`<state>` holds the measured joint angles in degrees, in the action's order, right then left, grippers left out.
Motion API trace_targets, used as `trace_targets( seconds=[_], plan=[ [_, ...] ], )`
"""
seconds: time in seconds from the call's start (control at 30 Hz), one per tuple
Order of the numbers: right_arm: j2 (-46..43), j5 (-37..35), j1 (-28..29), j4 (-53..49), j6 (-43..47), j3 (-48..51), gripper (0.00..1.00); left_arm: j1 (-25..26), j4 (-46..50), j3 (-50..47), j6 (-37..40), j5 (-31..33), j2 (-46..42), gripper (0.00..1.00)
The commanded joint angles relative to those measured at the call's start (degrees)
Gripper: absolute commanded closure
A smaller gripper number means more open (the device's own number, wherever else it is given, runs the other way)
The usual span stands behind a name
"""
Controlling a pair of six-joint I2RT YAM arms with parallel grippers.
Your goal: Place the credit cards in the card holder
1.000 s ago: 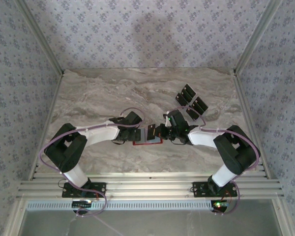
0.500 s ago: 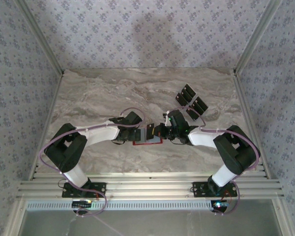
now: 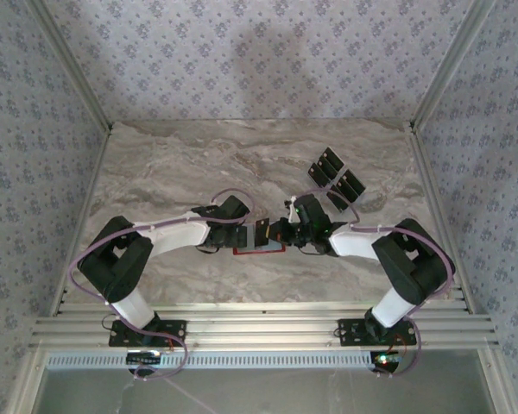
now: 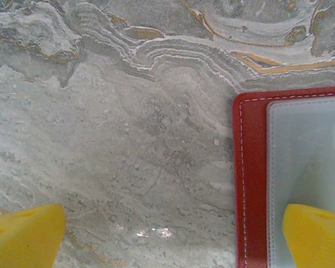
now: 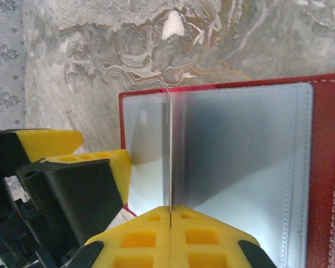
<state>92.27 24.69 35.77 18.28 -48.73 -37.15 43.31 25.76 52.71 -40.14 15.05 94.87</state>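
Looking down from above, we see a marble-patterned tabletop (image 3: pixel 173 164) in grey and tan veins, closed in on three sides by walls (image 3: pixel 259 52) papered with a small floral print, with slanting metal frame posts (image 3: pixel 69 69) at the back corners and metal rails (image 3: pixel 259 328) along the near edge. Apart from the black cards at its right, the far half of the tabletop lies bare, as does the left side, and we find broad open surface there. The red card holder (image 3: pixel 259 249) lies open and flat near the middle, between the two arms, well clear of every edge. A loose group of black credit cards (image 3: pixel 337 179) sits to the right and farther back, apart from the card holder. The left claw (image 3: pixel 235 229) stands wide; in its wrist view one yellow fingertip (image 4: pixel 22 234) hangs over bare marble and the other over the grey pocket of the card holder (image 4: pixel 250 178), beside its stitched red border. The right claw (image 5: pixel 170 223) is pinched tight on one credit card (image 5: pixel 168 151), held upright and edge-on over the grey inner pockets of the card holder (image 5: pixel 324 167), near its left end. From that wrist view we also see the left claw (image 5: pixel 72 167) just beside the holder's left edge, leaving little room between the two claws.
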Motion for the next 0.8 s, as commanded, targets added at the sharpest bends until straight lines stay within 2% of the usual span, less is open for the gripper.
trace_targets(
  seconds=[0.0,0.37,0.77],
  plan=[
    [1.31,0.70,0.01,1.13,-0.62,1.55,1.00,0.42,4.72,-1.07,-0.11,1.65,0.15,0.00],
    [2.96,2.32,-1.35,4.54,0.57,4.15,1.00,0.38,4.83,-0.88,-0.11,1.66,0.23,0.00],
    [6.95,6.37,-2.37,4.57,2.25,1.42,1.00,0.42,4.69,-0.85,-0.06,1.66,0.32,0.00]
  ],
)
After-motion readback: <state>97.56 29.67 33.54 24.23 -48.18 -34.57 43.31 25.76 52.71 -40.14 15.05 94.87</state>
